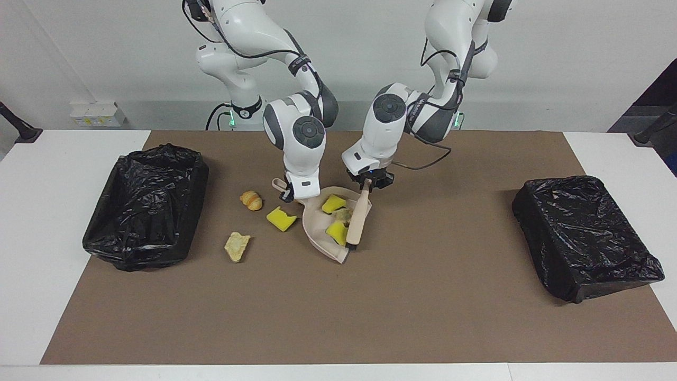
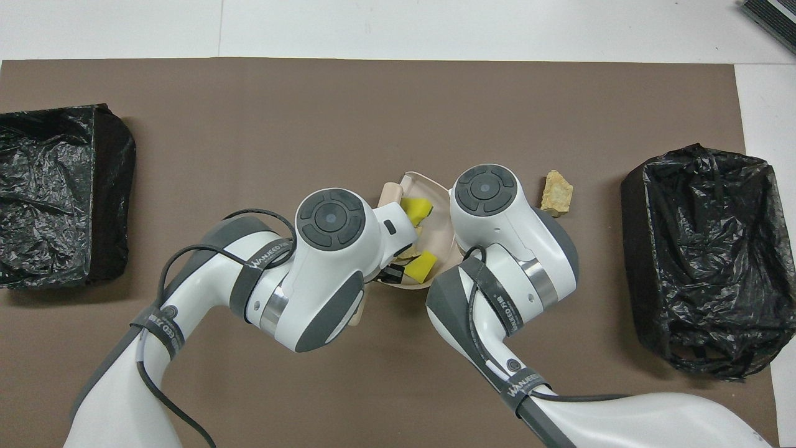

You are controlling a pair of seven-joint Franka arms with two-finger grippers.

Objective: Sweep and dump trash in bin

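A beige dustpan (image 1: 317,233) (image 2: 443,239) lies mid-table, and my right gripper (image 1: 288,193) is shut on its handle. In the pan lie two yellow sponge chunks (image 1: 334,203) (image 1: 336,232) and a tan bread piece (image 1: 344,214). My left gripper (image 1: 368,183) is shut on the handle of the beige brush (image 1: 359,214), which slants across the pan's mouth. Other trash lies on the mat toward the right arm's end: a croissant (image 1: 251,200), a yellow sponge (image 1: 281,218) and a bread chunk (image 1: 237,246) (image 2: 556,193). In the overhead view the arms hide the right gripper.
An open bin lined with a black bag (image 1: 145,206) (image 2: 703,255) stands at the right arm's end of the brown mat. A second black-bagged bin (image 1: 584,233) (image 2: 59,193) sits at the left arm's end. Cables hang from both arms.
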